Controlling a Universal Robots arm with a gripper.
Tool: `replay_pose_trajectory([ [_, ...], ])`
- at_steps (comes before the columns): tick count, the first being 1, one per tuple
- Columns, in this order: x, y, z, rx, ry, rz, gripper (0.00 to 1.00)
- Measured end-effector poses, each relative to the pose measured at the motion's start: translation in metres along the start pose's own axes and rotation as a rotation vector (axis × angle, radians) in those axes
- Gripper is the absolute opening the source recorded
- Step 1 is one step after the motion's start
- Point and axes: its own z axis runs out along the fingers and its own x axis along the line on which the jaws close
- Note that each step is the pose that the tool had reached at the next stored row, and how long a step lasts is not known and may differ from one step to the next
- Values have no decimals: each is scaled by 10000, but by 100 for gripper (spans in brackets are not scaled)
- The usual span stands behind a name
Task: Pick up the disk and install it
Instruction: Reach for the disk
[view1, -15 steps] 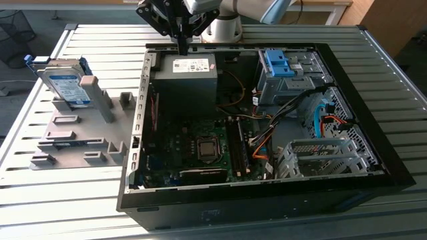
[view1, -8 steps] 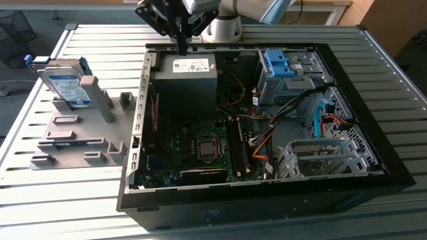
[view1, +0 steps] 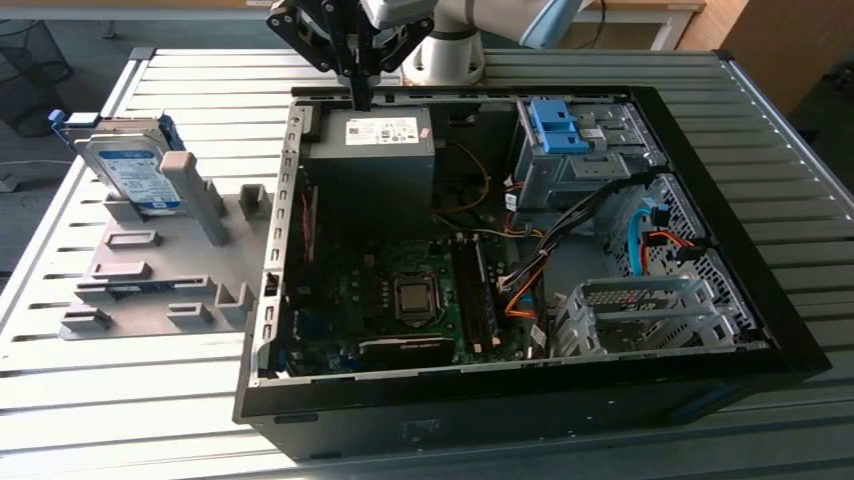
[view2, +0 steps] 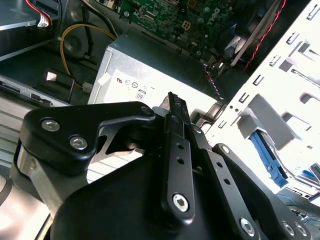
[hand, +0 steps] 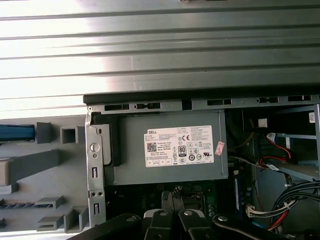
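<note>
Fingers (view2: 176, 131) closed and empty, the gripper (view1: 360, 104) hangs above the dark grey box (view1: 384, 150), well apart from the disk (view1: 131, 172).

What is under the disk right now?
The disk stands tilted on a grey fixture lying on the slatted table. A post stands at its right side, and the disk's bottom edge is mostly in view, in the fixture's holders.
</note>
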Motion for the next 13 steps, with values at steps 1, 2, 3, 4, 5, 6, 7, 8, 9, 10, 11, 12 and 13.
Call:
replay_pose_trajectory([
  [1, 2, 0, 0, 0, 0, 0, 11],
  [2, 35, -3, -1, 0, 0, 0, 11],
  [3, 69, -5, -2, 0, 0, 0, 11],
  [4, 71, -5, -2, 0, 0, 0, 11],
  [5, 73, -6, -2, 0, 0, -1, 11],
  [6, 75, -6, -2, 0, 0, 0, 11],
  [7, 77, -6, -2, 0, 0, 0, 11],
  [8, 79, -6, -2, 0, 0, 0, 11],
  [9, 81, -6, -2, 0, 1, 0, 11],
  [10, 83, -6, -2, 0, 0, 0, 11],
  [11, 85, -6, -2, 0, 0, -1, 11],
  [12, 87, -6, -3, 1, 0, 0, 11],
  [13, 89, -7, -3, 0, 0, 0, 11],
])
